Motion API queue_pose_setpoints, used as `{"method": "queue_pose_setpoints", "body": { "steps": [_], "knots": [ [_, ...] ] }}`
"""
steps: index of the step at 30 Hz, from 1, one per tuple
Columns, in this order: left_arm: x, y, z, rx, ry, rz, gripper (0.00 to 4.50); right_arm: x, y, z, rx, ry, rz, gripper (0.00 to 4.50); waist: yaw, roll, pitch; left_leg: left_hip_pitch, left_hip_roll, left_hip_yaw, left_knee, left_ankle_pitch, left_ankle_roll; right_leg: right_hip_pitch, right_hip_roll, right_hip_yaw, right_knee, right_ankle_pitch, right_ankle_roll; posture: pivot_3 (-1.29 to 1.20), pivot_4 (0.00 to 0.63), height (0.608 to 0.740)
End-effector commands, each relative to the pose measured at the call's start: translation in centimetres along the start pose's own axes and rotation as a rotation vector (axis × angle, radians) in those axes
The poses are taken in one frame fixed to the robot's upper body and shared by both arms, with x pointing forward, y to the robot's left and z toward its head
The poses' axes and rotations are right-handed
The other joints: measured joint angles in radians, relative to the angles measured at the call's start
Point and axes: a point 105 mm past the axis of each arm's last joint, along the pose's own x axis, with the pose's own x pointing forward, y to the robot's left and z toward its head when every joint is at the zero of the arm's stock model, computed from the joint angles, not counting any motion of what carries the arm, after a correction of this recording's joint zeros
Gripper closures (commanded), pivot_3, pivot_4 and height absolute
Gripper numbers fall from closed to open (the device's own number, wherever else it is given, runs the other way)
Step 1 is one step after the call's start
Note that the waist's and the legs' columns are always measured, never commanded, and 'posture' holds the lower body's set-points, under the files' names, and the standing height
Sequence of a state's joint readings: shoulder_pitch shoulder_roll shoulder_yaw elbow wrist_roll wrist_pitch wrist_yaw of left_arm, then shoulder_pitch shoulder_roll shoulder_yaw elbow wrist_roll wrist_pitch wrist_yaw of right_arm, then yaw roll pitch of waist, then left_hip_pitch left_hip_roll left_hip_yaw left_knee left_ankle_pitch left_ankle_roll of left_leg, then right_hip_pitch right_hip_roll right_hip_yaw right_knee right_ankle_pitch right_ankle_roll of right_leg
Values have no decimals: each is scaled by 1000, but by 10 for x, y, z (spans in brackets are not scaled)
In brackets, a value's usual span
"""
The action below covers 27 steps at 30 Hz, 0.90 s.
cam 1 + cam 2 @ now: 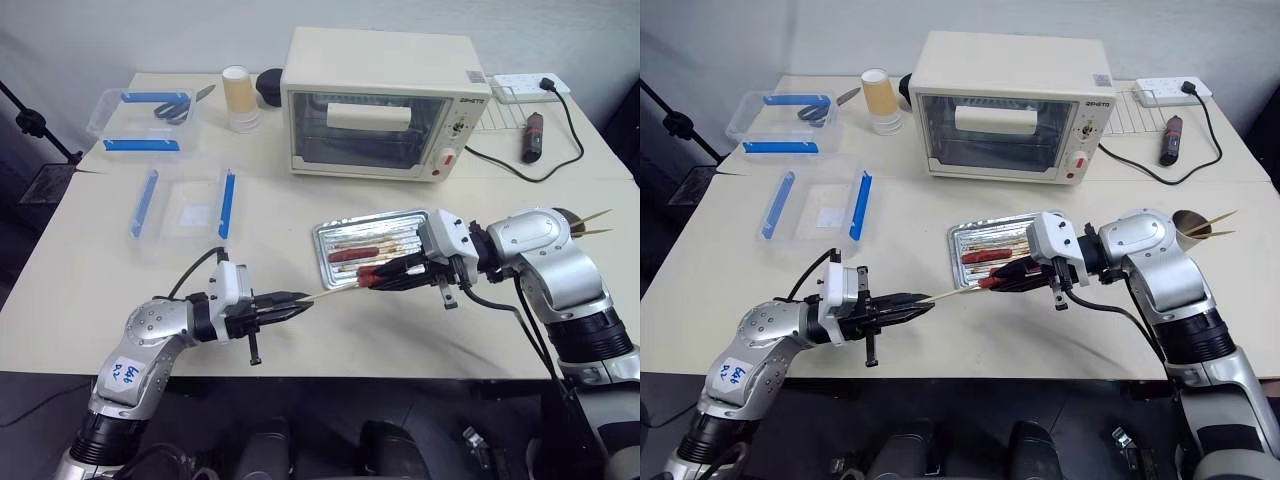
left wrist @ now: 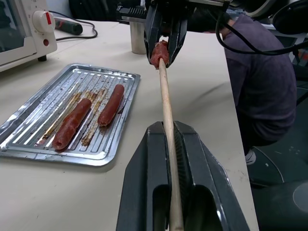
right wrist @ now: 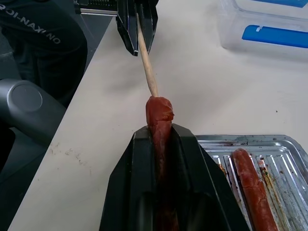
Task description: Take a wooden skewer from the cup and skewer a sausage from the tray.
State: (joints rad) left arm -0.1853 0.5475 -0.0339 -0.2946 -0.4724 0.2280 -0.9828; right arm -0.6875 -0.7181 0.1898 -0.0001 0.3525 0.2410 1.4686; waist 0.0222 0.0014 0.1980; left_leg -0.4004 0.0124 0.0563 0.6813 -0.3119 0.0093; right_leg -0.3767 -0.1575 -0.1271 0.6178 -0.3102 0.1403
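Beige table (image 1: 300, 215); pale wall (image 1: 120, 35)

Most of the sausage (image 3: 159, 113) hidden between the right jaws, cup (image 1: 1188, 224) half behind arm

Both arms (image 1: 150, 335) are silver-grey with rounded joints, black finger pairs and black cables; the left arm carries a white sticker (image 1: 126, 372) with blue writing.

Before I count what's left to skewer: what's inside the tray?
Two sausages lie side by side in the tray, among greasy brown streaks. In the head views the right claw covers part of the tray.
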Motion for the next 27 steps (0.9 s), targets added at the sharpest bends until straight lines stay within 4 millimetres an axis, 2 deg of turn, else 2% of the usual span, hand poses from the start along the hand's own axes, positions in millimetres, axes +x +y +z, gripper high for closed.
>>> {"method": "queue_pose_setpoints", "body": {
  "steps": [1, 10, 27],
  "knots": [
    [6, -3, 4, 29, -13, -43, 4500, 0, 3, 7, -43, -5, 15, 4162, 0, 0, 0, 0, 0, 0, 0, 0, 0, 0, 0, 0, 0, 0, 0, 0, 150, 740],
    [18, -3, 3, 52, 5, -120, 4500, 2, 4, 12, -65, 6, 37, 4162, 1, 0, 0, 0, 0, 0, 0, 0, 0, 0, 0, 0, 0, 0, 0, 0, 150, 740],
    [62, -2, 18, 105, -46, -274, 4500, 11, 7, 18, -80, 35, 121, 4162, 0, 0, 0, 0, 0, 0, 1, 0, 0, 0, 1, 0, 1, 0, 0, 0, 150, 740]
  ]
}}
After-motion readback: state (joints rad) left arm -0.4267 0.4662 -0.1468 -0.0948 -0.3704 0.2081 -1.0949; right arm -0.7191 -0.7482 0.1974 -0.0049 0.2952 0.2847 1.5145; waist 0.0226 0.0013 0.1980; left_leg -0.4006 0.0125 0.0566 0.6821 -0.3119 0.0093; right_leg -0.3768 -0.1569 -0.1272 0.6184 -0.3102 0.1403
